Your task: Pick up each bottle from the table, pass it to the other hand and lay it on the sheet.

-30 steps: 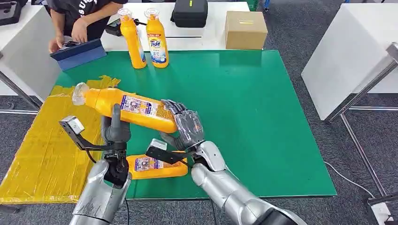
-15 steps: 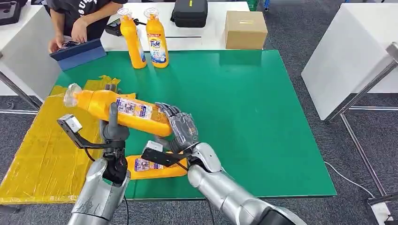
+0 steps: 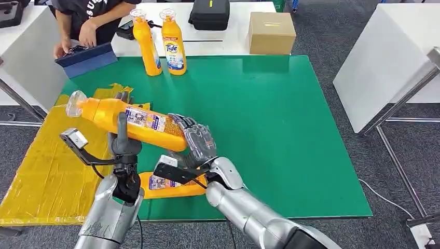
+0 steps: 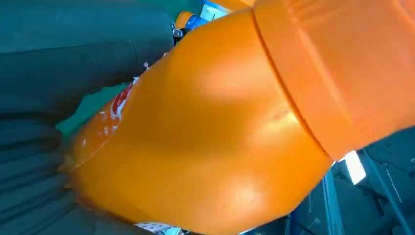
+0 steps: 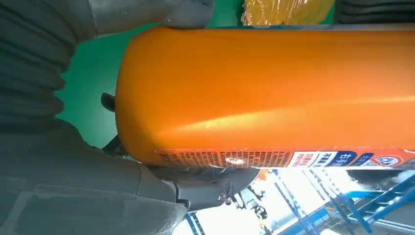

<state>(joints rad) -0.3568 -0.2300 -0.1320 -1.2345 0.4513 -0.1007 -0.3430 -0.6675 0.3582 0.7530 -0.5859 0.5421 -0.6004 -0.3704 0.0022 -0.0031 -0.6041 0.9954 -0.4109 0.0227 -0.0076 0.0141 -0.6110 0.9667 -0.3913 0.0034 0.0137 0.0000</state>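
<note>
Grey carpet floor [image 3: 321, 31], seen all round. White desk [image 3: 228, 44] at twelve o'clock, bearing a cardboard box [image 3: 271, 32] and a black case [image 3: 209, 14]. White panel on metal legs [image 3: 386, 57] at three o'clock. White desk [image 3: 23, 57] at ten o'clock, a person [image 3: 88, 15] beside it. Power strip [image 3: 423, 233] on the floor at four o'clock. Even overhead light.

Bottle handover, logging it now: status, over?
Right hand grips held bottle at its base. Left hand around its middle. Yellow sheet beneath its cap end. Nothing in the way.
</note>
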